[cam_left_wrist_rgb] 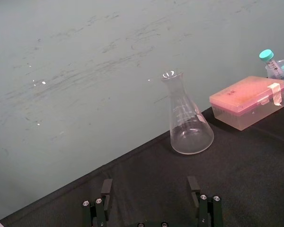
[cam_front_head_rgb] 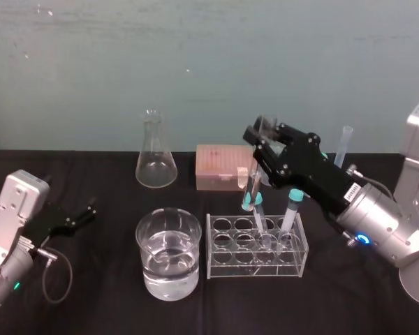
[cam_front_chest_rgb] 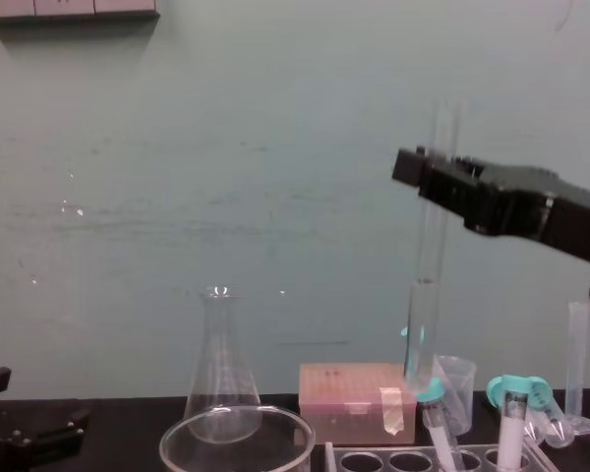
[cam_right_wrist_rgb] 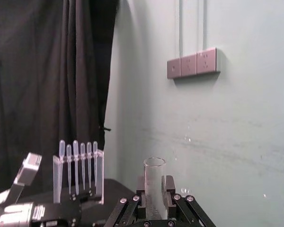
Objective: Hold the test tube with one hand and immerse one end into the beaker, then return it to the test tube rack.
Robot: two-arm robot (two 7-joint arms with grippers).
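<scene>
Holding test tube (cam_front_chest_rgb: 430, 246) upright over test tube rack (cam_front_head_rgb: 216, 262), clamped in right gripper (cam_front_head_rgb: 260, 150) (left gripper (cam_front_head_rgb: 77, 215) idle lower left, fingers apart). Next, likely: across to beaker (cam_front_head_rgb: 169, 283), dip.

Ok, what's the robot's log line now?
right gripper: shut on test tube | test tube: above test tube rack | beaker: beside rack | left gripper: open, parked

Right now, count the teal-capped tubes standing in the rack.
2. One teal-capped tube leans beside the test tube near the middle of the test tube rack; the other stands toward its right end.
</scene>
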